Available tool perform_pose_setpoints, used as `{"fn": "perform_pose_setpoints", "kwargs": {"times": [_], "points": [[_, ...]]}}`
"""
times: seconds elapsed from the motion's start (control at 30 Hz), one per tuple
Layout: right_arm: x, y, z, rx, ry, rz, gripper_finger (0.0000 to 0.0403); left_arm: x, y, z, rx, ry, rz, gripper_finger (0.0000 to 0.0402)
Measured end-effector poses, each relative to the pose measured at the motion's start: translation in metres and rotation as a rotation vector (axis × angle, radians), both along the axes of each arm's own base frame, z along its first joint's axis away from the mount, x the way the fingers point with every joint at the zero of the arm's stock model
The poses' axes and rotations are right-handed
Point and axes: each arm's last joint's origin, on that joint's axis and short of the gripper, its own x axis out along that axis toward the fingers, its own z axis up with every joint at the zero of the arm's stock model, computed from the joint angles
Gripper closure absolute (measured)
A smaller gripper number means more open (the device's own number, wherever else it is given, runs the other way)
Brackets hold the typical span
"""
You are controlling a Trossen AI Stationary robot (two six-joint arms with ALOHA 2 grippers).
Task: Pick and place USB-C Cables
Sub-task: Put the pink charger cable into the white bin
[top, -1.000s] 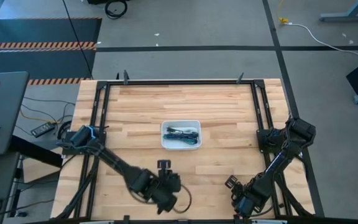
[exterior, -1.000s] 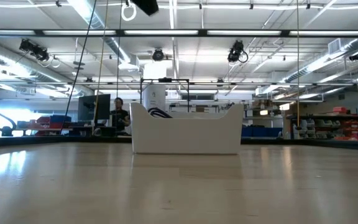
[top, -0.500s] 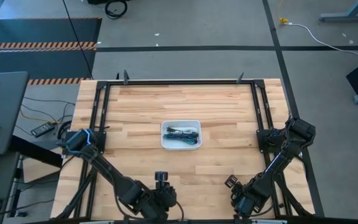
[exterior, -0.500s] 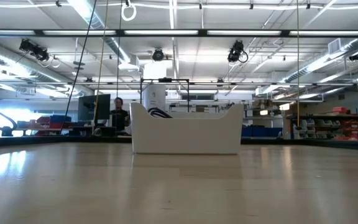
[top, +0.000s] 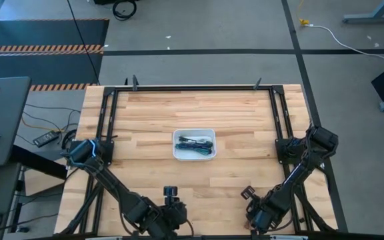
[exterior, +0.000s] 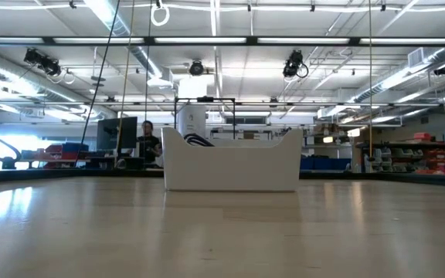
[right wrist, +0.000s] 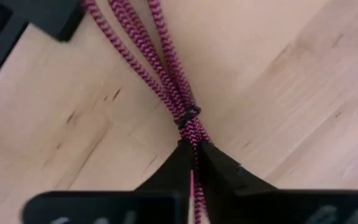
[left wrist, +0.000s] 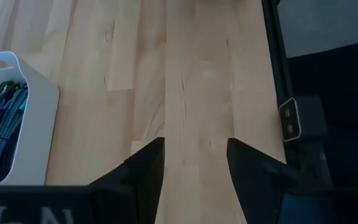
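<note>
Right gripper at worktop's near edge, fingers pinched on purple cable. Left gripper alongside, fingers spread.

A tray is set at the middle of the table, with several USB-C cables lying inside it. The left gripper is placed at the table's near edge, in front of the tray and slightly to its left. The right gripper is found at the near edge to the tray's right, where another cable is clamped between its fingers over the tabletop.
</note>
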Motion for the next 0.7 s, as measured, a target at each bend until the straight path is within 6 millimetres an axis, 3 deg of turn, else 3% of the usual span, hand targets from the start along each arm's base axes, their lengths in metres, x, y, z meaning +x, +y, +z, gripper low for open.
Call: {"fn": "perform_pose_setpoints", "kwargs": {"times": [0.1,0.33,0.5,0.7], "points": [[0.004,-0.003,0.000,0.002,-0.003,-0.054,0.0392,-0.004,-0.004,0.000,0.011,-0.016,0.003,0.0221],[0.031,-0.010,0.009,-0.052,-0.130,-0.145,0.0393,-0.011,-0.012,0.001,-0.004,-0.036,0.021,0.0221],[0.070,-0.019,0.040,-0.098,-0.309,-0.224,0.0395,-0.013,-0.013,0.001,0.011,-0.050,0.025,0.0221],[0.112,-0.053,0.071,-0.195,-0.395,-0.330,0.0395,-0.013,-0.013,0.001,0.018,-0.047,0.024,0.0223]]}}
